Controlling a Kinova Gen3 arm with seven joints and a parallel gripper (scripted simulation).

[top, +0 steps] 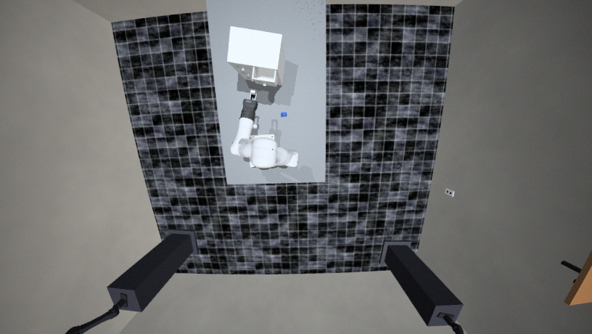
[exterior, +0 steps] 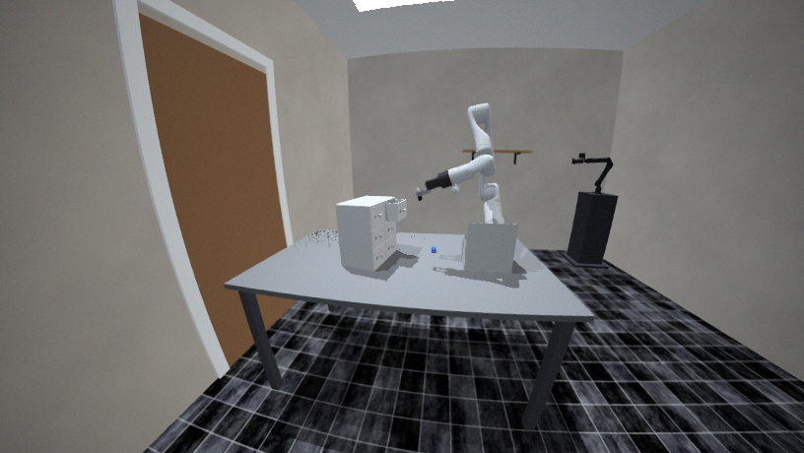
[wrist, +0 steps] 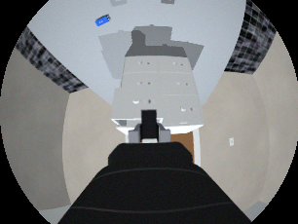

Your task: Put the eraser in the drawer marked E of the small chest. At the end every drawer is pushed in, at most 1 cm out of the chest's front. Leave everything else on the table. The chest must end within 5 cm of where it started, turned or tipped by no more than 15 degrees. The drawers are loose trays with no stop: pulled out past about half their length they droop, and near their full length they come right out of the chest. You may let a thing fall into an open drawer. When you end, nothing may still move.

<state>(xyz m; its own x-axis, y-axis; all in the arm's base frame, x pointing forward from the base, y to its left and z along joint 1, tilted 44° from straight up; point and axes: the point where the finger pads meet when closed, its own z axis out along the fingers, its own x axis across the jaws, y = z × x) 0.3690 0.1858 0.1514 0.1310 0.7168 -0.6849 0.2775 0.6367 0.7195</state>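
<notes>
The gripper [exterior: 419, 194], part closed on a small item, apparently the eraser [top: 251, 94], hangs level with the open top drawer [exterior: 397, 209], just short of it. Carrying step. Next: advance over the tray, release, push it shut. A blue block [exterior: 434, 249] lies below on the worktop [exterior: 349, 281].

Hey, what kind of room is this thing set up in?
Probably a small lab or test room: a gray table carries the arm, with a brown door, tiled floor and a camera stand nearby.
</notes>
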